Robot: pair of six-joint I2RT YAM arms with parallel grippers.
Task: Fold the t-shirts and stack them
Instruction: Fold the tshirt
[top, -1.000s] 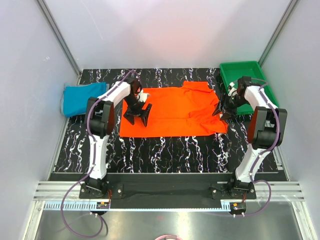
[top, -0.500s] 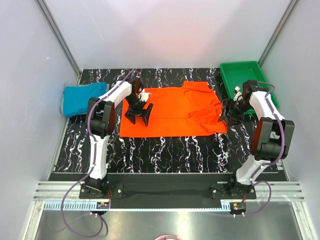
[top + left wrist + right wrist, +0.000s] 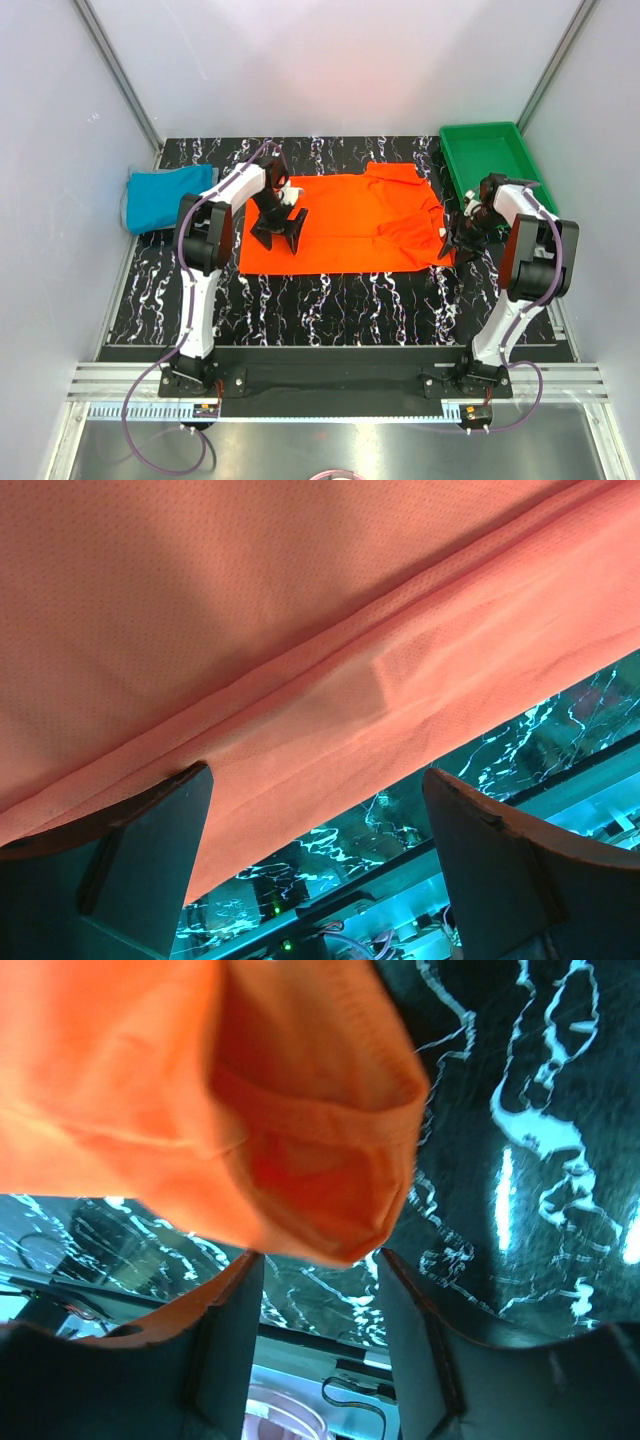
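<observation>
The orange-red t-shirt (image 3: 350,225) lies spread flat mid-table, its right sleeve rumpled. The teal-blue t-shirt (image 3: 165,197) lies folded at the far left edge. My left gripper (image 3: 282,228) stands open over the orange shirt's left part. In the left wrist view its fingers (image 3: 120,870) straddle the shirt's hem (image 3: 330,720), with my left gripper (image 3: 315,850) holding nothing. My right gripper (image 3: 456,236) is at the shirt's right edge. In the right wrist view the sleeve's folded corner (image 3: 320,1180) hangs just past my right gripper (image 3: 320,1300), whose jaws stand apart around an empty gap.
A green tray (image 3: 505,140) stands at the back right, just behind the right arm. The black marbled table (image 3: 330,300) shows in front of the shirt. Grey walls close in on both sides.
The right gripper has moved nearer along the orange shirt's right edge, down to the sleeve corner, and its jaws have narrowed slightly. The left gripper has barely shifted.
</observation>
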